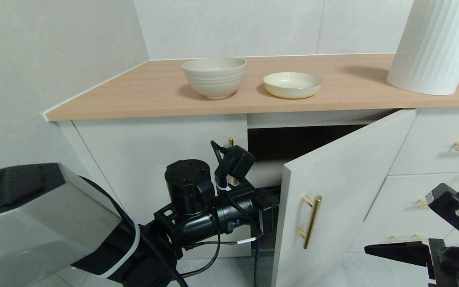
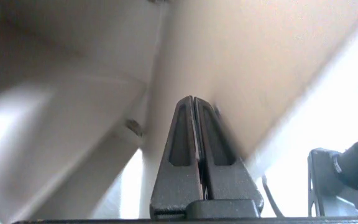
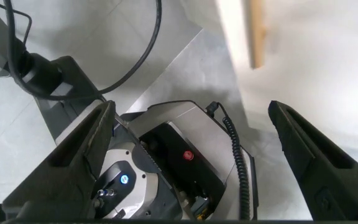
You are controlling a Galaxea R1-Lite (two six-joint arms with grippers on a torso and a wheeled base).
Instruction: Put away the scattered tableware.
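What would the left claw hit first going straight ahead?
Probably the inner face of the open cabinet door: the shut left gripper points at it from close by, though depth is unclear.

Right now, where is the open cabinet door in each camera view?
Head view: the open cabinet door stands lower centre-right, under the countertop.
Left wrist view: probably the pale panel alongside the left gripper, whose fingers are shut.
Right wrist view: probably the white panel beyond the open right gripper.
Shared landmark: the gold handle on the door's face, in the head and right wrist views.
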